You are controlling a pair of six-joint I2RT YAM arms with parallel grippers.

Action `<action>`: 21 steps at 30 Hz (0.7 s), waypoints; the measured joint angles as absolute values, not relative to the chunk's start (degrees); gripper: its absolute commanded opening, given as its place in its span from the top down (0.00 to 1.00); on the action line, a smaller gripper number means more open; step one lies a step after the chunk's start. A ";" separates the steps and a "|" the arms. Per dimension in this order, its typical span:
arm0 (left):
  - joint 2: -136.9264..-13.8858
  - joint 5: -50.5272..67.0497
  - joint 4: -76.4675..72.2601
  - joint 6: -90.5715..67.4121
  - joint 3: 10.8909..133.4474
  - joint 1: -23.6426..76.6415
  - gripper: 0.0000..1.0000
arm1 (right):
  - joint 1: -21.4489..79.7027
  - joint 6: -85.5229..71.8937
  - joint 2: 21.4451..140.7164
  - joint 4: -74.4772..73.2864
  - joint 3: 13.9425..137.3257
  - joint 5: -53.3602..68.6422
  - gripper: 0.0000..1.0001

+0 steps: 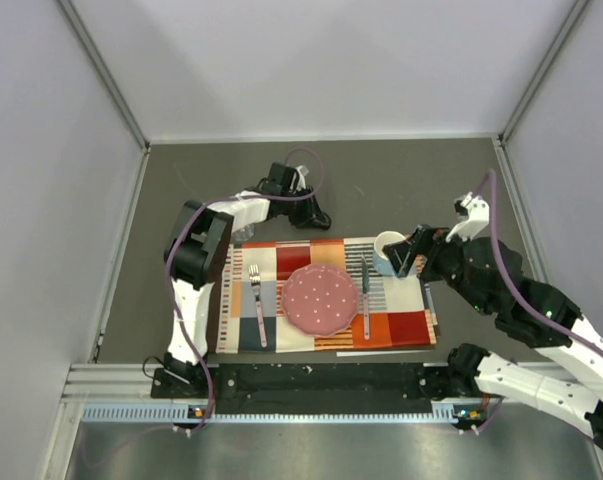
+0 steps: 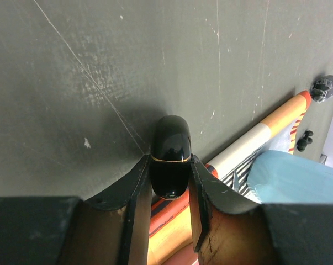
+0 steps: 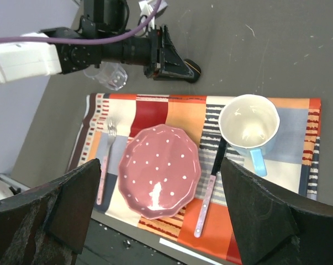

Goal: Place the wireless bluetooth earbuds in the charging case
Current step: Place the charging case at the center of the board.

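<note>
Nearest us, our right gripper (image 3: 160, 182) hangs over the placemat (image 3: 155, 110), jaws wide apart. Farther out, on the bare table (image 2: 72, 83) just past the mat, our left gripper (image 2: 170, 165) is clamped on the charging case (image 2: 170, 138) — light, glossy, probably slippery — so we'd grip its flat sides.

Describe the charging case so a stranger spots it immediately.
Find the patchwork placemat; just beyond its far edge, the left arm reaches down. Clamped between its jaws is the charging case: a glossy black pebble with a thin gold seam, unlike the clear glass nearby.
</note>
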State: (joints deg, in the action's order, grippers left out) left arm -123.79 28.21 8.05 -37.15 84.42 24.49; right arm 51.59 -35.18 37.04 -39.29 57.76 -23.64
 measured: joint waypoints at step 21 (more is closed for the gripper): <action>-122.10 23.11 14.39 -31.18 86.04 23.35 0.44 | 40.07 -29.80 45.01 -45.08 61.56 -22.26 0.03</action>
